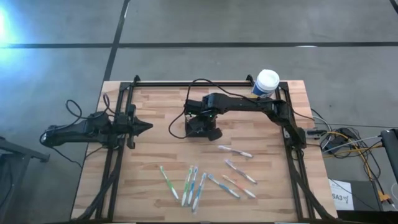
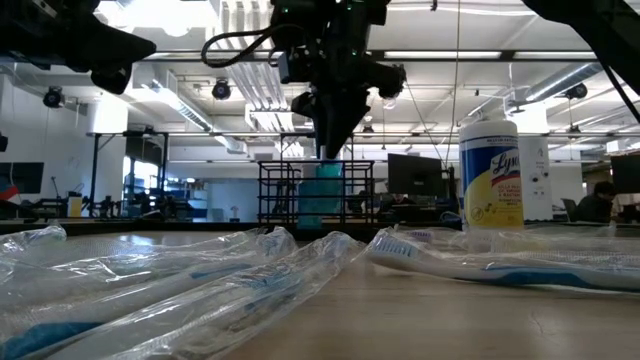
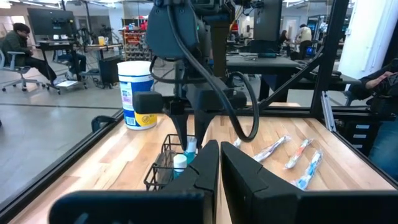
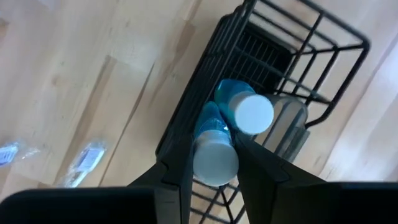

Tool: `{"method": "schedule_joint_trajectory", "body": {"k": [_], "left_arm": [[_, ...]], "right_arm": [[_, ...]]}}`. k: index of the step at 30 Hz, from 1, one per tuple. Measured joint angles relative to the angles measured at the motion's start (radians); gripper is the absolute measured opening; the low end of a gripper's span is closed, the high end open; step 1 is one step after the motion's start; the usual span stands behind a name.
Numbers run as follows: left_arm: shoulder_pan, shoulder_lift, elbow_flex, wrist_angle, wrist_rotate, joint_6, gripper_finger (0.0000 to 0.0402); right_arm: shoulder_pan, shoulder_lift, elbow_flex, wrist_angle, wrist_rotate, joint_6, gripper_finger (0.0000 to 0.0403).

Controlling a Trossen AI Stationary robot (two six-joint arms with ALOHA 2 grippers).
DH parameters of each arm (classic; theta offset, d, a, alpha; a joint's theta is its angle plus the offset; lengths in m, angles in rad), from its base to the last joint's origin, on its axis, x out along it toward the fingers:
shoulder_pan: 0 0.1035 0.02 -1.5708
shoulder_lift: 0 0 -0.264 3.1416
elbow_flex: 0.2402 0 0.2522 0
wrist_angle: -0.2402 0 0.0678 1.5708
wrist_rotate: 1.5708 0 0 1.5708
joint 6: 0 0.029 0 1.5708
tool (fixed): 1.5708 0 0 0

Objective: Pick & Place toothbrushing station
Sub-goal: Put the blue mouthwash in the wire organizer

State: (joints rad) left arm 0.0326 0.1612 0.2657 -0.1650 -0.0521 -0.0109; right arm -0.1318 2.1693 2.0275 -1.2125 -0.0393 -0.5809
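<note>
Reaching down, your right gripper [image 4: 211, 158] straddles one of two white-capped tubes [image 4: 249, 112] inside the caddy [image 1: 202, 126], fingers parted | left gripper [image 1: 144, 127] parked at table's left edge; fingers nearly together.

At the centre of the high view a black wire caddy [image 1: 202, 126] sits on a light, pale-brown wood-plank table [image 1: 155, 155], and the right wrist view shows two blue bottles with white caps [image 4: 235, 124] inside its dark grid. In the high view's lower middle lie toothbrushes [image 1: 205, 180] in clear wrappers, with touches of green, blue, white and orange-red. At the upper right of the table stands a canister [image 1: 266, 83] with a white lid, which the low view shows with a yellow-and-blue label on white; both arms and the right gripper [image 4: 208, 165] are black.
</note>
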Motion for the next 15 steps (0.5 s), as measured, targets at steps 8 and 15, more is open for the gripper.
{"method": "schedule_joint_trajectory", "body": {"k": [8,15], "left_arm": [[0.0,0.0,0.0,0.0,0.001,0.0,0.0023],[-0.001,0.0,0.0,0.0,0.001,0.006,0.0023]], "right_arm": [[-0.008,-0.003,-0.04,0.041,-0.051,0.001,0.009],[-0.007,-0.005,-0.053,0.053,-0.056,-0.002,0.009]]}}
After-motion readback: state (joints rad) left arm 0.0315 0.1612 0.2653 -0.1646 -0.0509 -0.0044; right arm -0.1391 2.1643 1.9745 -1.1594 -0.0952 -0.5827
